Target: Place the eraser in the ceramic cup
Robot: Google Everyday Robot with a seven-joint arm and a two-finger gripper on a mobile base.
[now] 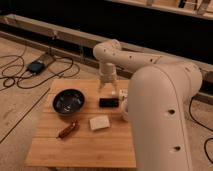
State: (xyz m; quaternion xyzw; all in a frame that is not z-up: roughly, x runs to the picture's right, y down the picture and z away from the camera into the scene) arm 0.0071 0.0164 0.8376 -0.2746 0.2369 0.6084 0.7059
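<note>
The eraser (108,102), a small flat black block, lies on the wooden table (80,150) right of the bowl. My gripper (108,90) hangs well above the eraser's far edge, pointing down, open and empty. The ceramic cup (122,94), small and white, stands just right of the eraser, partly hidden behind my arm's large white body (160,115).
A wide dark bowl (68,101) stands on the table's left. A cream-white block (99,122) and a reddish-brown elongated object (68,129) lie in front of the eraser. Cables and a dark box (36,66) lie on the floor at left.
</note>
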